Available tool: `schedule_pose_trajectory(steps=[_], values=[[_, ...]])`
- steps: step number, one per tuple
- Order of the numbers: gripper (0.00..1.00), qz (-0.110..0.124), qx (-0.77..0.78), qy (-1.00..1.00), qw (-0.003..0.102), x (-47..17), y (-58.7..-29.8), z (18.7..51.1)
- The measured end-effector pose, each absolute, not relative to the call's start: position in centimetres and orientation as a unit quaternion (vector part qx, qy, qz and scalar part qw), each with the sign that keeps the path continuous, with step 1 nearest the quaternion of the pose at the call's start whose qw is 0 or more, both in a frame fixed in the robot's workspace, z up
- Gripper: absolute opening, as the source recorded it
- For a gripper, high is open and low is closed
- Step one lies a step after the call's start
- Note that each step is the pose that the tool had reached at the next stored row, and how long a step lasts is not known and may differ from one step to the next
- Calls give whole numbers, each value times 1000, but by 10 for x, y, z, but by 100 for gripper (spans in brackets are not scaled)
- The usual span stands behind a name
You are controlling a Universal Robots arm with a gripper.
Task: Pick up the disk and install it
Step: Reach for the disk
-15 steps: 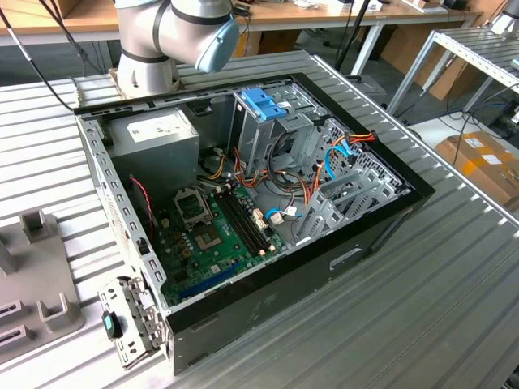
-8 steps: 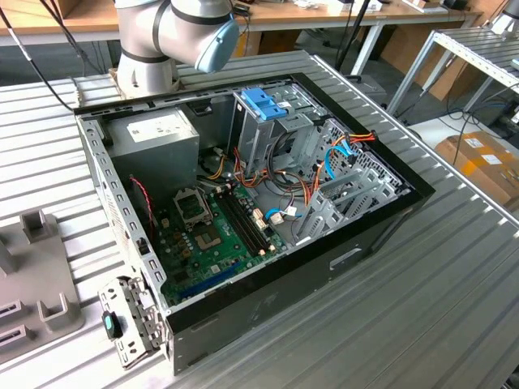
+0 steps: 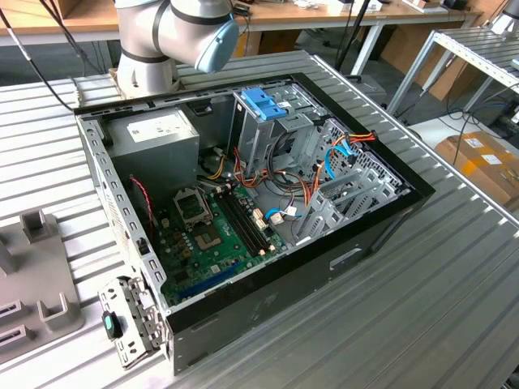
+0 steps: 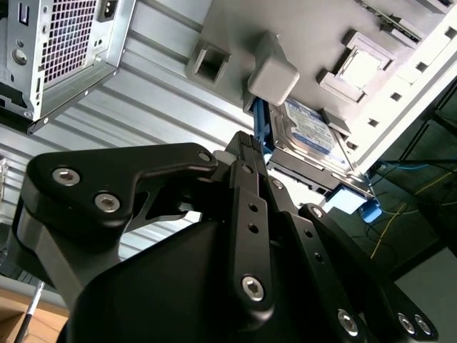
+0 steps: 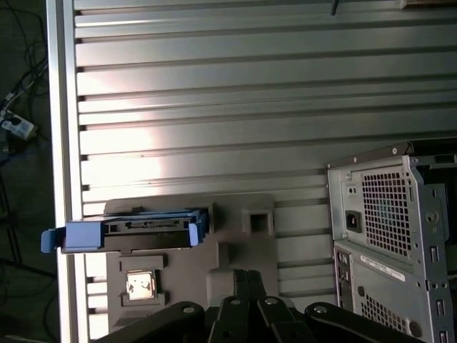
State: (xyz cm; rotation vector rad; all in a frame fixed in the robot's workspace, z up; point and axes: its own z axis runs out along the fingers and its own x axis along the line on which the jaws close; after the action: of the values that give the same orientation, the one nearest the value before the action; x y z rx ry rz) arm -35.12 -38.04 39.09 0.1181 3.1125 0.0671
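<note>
Close under the wrist cams, jaws look pinched together w/ nothing between them, hovering over the grey holder plate (image 5: 235, 236). Just past their tips, the disk (image 4: 310, 128) seems to stand on edge in that holder by the counter (image 5: 214, 86) edge, blue rails either side, apart from the jaws. Farther off, an open PC case (image 3: 243, 203) lies on its side w/ a blue bracket (image 3: 263, 103) atop the drive cage.
</note>
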Motion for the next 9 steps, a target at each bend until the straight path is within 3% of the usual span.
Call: schedule_pose_trajectory(steps=[9], values=[[11,22,38,999,13,-362,-380,391]])
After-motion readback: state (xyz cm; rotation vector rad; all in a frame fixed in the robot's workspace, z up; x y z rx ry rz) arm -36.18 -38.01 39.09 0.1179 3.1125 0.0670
